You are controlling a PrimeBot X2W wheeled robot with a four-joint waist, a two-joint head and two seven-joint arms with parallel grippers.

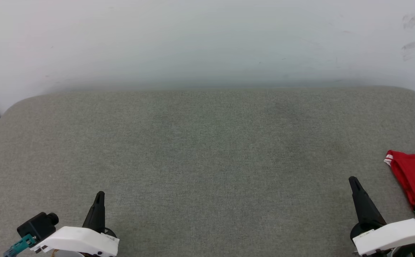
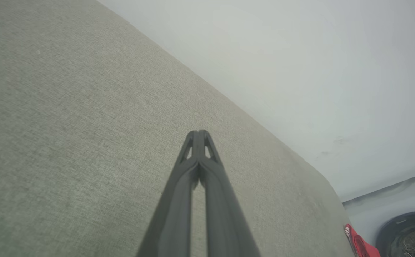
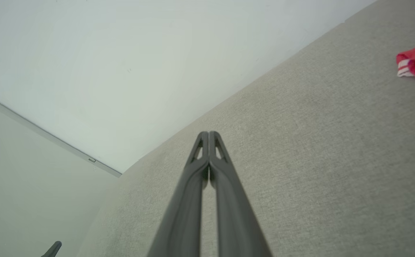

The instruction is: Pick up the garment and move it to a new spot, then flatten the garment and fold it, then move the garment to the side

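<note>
1. Our left gripper [image 1: 100,194] hovers at the near left above the grey fabric surface [image 1: 207,150]. Its two fingers are pressed together with nothing between them.
2. Our right gripper [image 1: 352,179] sits at the near right, likewise closed tip to tip and empty.
3. The garment [image 1: 414,175] lies at the right side of the surface, near the right gripper but apart from it. We see only a red corner with white-striped trim; the rest runs out of the head view.
4. With most of the cloth out of frame, we cannot tell whether it is folded or bunched, so any reading of progress could be wrong.
5. If a pick is due, closed fingers would only shove the cloth along, so they must part first.
6. We judge the garment to lie close to the surface's right rim, where a sideways nudge could slide it off.
7. Pinching only the trim or a single layer could drag the cloth unevenly and let it fall open.
</note>
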